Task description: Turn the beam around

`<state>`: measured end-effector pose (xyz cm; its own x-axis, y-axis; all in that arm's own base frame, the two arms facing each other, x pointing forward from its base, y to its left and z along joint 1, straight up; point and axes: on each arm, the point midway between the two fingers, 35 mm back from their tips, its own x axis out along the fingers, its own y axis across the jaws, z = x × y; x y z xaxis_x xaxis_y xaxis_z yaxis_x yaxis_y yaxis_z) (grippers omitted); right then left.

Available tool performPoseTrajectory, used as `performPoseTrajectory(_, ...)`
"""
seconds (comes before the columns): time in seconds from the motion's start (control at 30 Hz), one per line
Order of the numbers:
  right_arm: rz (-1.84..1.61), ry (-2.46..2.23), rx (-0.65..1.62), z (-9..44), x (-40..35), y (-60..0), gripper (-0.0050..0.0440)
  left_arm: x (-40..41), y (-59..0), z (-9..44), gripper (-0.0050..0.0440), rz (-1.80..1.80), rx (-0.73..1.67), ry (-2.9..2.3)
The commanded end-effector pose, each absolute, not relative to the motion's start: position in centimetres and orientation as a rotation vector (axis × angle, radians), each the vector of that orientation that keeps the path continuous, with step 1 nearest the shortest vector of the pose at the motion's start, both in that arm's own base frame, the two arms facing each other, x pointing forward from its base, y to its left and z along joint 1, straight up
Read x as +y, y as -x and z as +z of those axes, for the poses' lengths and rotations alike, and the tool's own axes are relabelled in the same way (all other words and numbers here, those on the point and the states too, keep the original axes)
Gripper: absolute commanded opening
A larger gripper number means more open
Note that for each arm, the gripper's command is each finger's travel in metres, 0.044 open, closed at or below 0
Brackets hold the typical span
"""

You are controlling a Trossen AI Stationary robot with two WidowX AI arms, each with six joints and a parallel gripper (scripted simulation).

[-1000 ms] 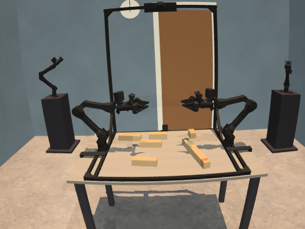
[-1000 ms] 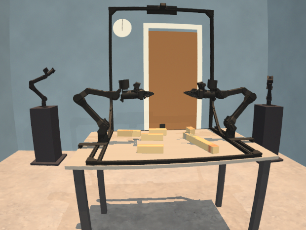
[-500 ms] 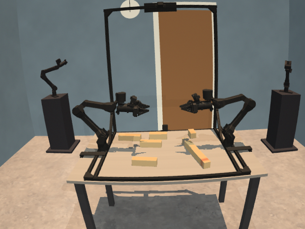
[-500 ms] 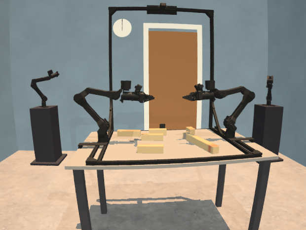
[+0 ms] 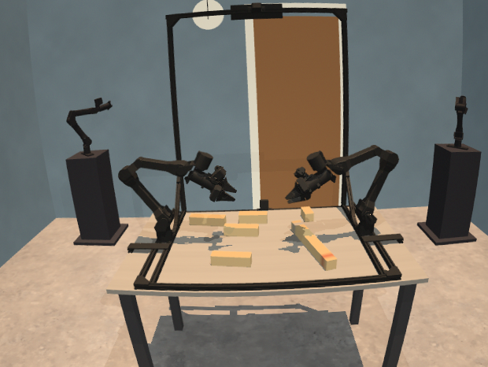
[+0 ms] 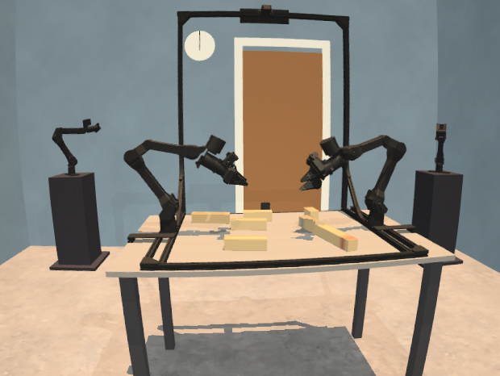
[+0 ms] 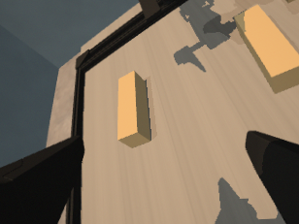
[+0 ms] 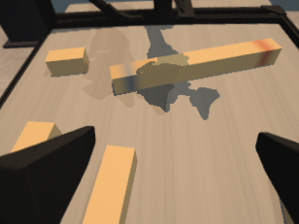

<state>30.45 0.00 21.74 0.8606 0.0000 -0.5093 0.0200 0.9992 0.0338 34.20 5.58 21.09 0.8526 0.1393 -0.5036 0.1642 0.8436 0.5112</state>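
Long pale-wood beam [image 5: 315,244] [image 6: 331,236] [image 8: 194,66], square-sectioned, red band near one end, blue near the other; on the table, off both bearers.
Beam lies obliquely on the pale wood-topped table [image 5: 275,264] [image 6: 282,248] [image 7: 184,169] [image 8: 194,169], on the left arm's side, red end toward the exterior camera. Short pale-wood block [image 5: 307,214] [image 6: 310,213] [image 8: 67,62], near its blue end, apart. Four more short blocks, on the right arm's side: front block [image 5: 231,259] [image 6: 245,243] [image 7: 130,111]; middle block [image 5: 241,230] [image 6: 248,223]; two rear blocks, side by side. Which two are bearers cannot be told. Black left gripper [image 5: 290,198] [image 6: 301,184] [image 7: 165,139] and black right gripper [image 5: 234,194] [image 6: 246,183] [image 8: 175,137]: raised, jaws fully spread, empty.
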Motion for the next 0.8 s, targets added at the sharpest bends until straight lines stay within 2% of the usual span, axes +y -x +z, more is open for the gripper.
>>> performPoseTrajectory(0.0, -0.017, -0.049, 0.652, 20.2, 0.0, -29.6, 0.044, 6.9, -34.1, 18.9, 0.044, -0.066, 0.688, -0.672)
performPoseTrajectory(0.3, -0.036, -0.069, 0.976, 16.3, 0.0, -25.7, 0.044, 9.6, -32.0, 13.5, 0.044, -0.299, 0.999, -0.88)
performPoseTrajectory(0.37, -0.036, -0.069, 0.976, 16.3, 0.0, -25.7, 0.044, 9.6, -32.0, 13.5, 0.044, -0.299, 0.999, -0.88)
performPoseTrajectory(0.77, -0.075, -0.088, 1.408, 14.0, 0.0, -18.6, 0.044, 12.0, -27.3, 8.4, 0.044, -0.791, 1.279, -1.013)
